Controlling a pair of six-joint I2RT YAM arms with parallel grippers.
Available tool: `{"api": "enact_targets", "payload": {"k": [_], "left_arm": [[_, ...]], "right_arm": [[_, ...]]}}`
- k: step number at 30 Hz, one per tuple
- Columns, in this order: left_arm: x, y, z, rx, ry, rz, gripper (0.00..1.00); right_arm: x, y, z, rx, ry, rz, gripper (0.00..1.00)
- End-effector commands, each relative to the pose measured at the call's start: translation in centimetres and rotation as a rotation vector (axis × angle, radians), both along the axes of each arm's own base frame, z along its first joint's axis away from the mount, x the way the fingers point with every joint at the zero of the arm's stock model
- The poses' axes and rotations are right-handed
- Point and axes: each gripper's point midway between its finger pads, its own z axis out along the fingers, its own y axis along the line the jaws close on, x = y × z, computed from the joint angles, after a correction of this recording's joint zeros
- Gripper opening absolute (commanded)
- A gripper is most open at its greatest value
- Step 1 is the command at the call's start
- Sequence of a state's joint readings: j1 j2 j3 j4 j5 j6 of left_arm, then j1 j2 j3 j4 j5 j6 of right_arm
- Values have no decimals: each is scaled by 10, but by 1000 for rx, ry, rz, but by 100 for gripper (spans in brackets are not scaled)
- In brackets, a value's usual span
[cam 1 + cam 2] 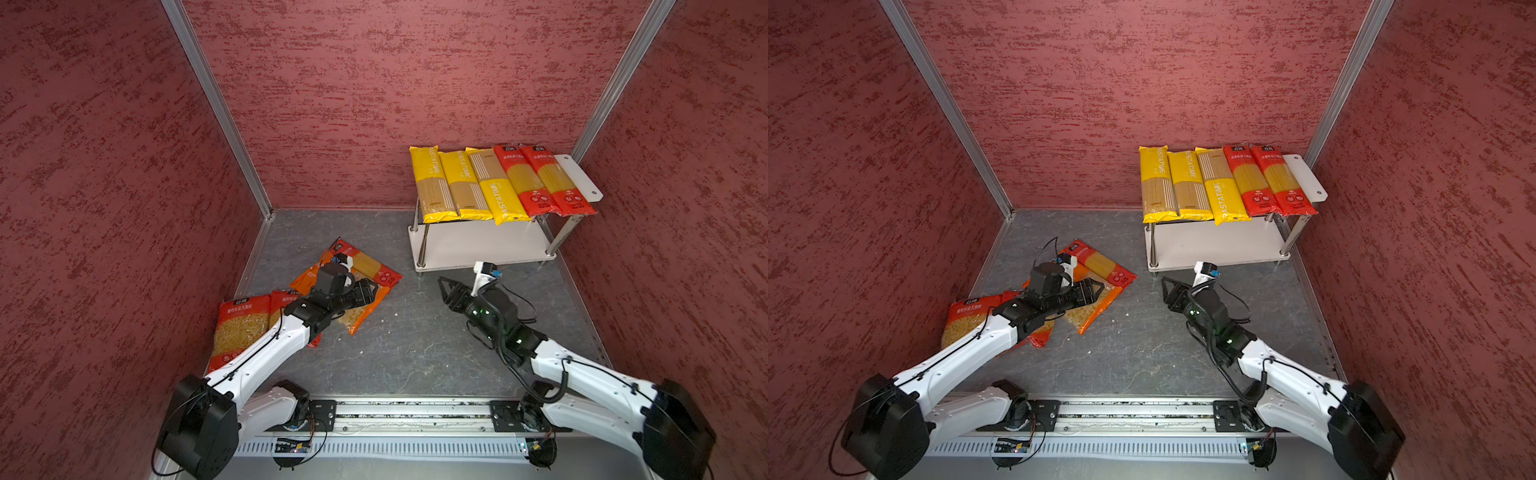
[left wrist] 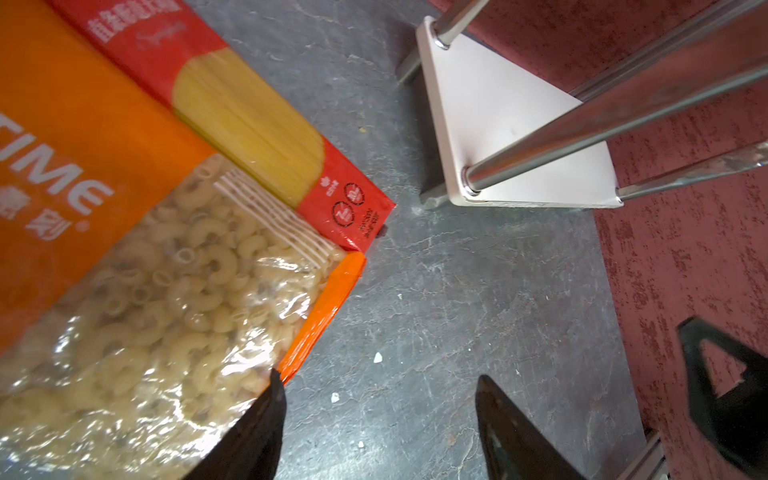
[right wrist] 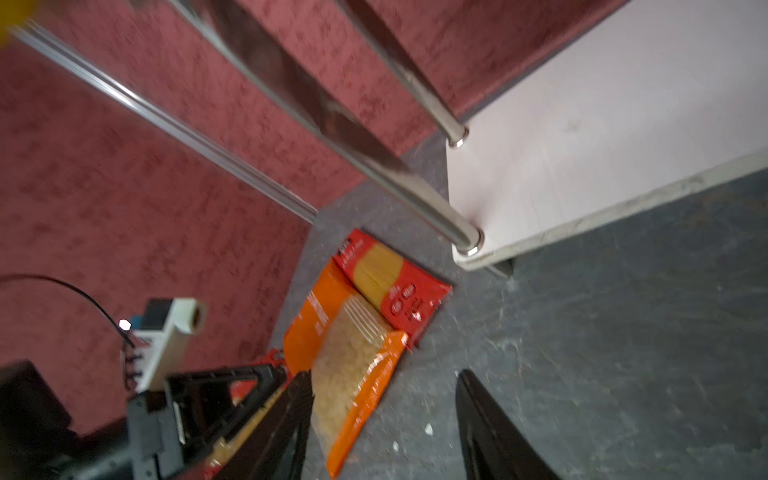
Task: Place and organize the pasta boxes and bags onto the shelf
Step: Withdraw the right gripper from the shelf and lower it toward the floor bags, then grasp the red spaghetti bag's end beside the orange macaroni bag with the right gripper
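Both top views show me the upper board of the shelf (image 1: 582, 174) (image 1: 1304, 174). Three long yellow packs (image 1: 463, 185) lie there side by side, and just beside them are two long red spaghetti packs (image 1: 540, 183). My wrist cameras show only the lower white board, with its rounded corner and shiny chrome legs (image 2: 582, 124). Each yellow pack is printed "PASTATIME" along its length, and one is turned the opposite way to its neighbours. The floor (image 1: 415, 353) is dark grey and stone-like, with pale veins and a few white crumbs (image 2: 377, 357). On it a third red spaghetti pack (image 1: 368, 266) lies against an orange pack (image 2: 83, 124). Only the left wrist view shows this pack's white letters "TIME" and the elbow macaroni behind its glossy clear window. Two wide red packs (image 1: 241, 328) of short pasta appear clearly only in the top views, near the rough red walls (image 1: 104, 208), one of them mostly hidden by my left arm. All the red packs carry Chinese characters that I cannot read. The left gripper (image 2: 378, 376) (image 1: 371, 291) is spread apart and grasps nothing. One of its fingers is over the orange pack's corner and the other over bare floor, and neither touches anything. The right gripper (image 3: 384, 374) (image 1: 442, 284) is also parted and empty, above the floor near the shelf.
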State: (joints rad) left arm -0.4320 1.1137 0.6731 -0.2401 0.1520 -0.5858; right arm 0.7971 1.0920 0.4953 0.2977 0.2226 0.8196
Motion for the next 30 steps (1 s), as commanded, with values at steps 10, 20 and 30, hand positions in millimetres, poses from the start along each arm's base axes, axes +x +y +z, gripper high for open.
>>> {"api": "enact_targets", "payload": {"k": [10,20,30], "left_arm": [[-11,47,-28,43,103,163,71],[-24,95,-21,69,68,328,71],[-29,90,-12,25,53,299,70]], "right_arm": [[-7,146,-66,-381,65,337,52],[69,187,-87,-592,162,377,53],[154,198,-119,-794,236,371,45]]}}
